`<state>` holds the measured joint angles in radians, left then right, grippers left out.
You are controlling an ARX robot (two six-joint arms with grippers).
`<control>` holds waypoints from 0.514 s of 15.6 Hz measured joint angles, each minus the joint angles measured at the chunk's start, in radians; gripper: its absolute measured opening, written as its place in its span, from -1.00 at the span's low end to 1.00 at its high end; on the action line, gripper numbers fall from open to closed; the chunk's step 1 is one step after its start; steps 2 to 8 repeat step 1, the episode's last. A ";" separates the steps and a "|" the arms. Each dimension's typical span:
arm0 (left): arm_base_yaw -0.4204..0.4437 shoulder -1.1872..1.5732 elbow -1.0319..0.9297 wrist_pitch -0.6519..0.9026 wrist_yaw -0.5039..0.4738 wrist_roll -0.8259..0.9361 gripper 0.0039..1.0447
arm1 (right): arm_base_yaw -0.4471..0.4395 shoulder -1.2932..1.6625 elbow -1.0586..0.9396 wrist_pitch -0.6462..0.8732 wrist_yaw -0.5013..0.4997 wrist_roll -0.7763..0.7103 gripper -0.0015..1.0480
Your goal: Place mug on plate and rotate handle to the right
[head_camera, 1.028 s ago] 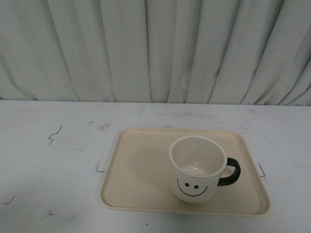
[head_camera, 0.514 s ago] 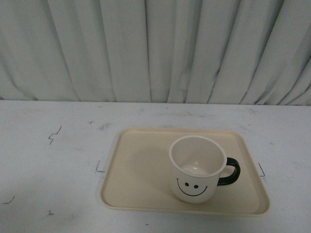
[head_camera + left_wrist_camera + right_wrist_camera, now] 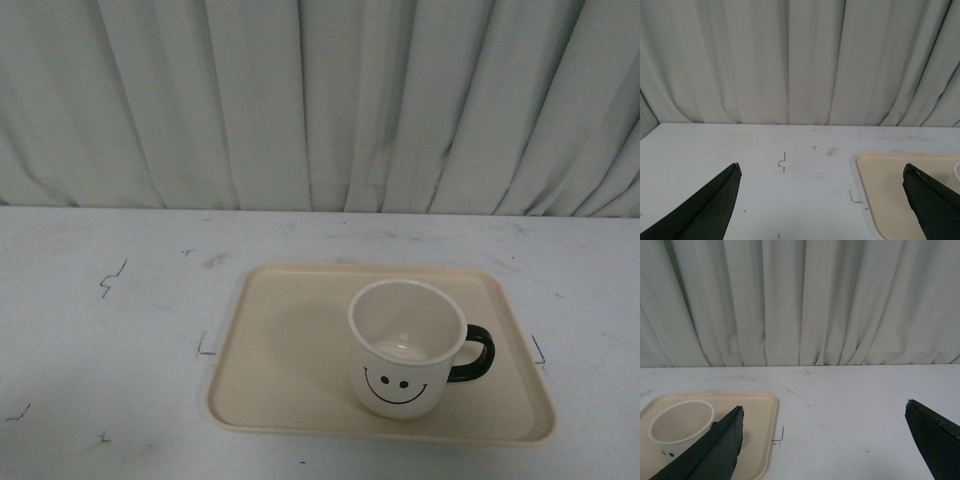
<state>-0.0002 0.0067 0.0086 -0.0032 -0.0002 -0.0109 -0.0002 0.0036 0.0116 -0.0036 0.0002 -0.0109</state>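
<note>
Mug upright on plate, handle right; looks done. Both pincers wide open, empty; keep clear.

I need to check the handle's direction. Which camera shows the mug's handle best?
The front view: the handle sticks out clearly from the mug, pointing right. The right wrist view shows only the mug's rim and body, handle hidden behind a gripper finger. The left wrist view shows no handle.
</note>
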 joint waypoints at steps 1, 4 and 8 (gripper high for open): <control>0.000 0.000 0.000 0.000 0.000 0.000 0.88 | 0.000 0.000 0.000 0.000 0.000 0.000 0.87; 0.000 0.000 0.000 0.000 0.000 0.000 0.88 | 0.000 0.000 0.000 0.000 0.000 0.000 0.87; 0.000 0.000 0.000 0.000 0.000 0.000 0.88 | 0.000 0.000 0.000 0.000 0.000 0.000 0.87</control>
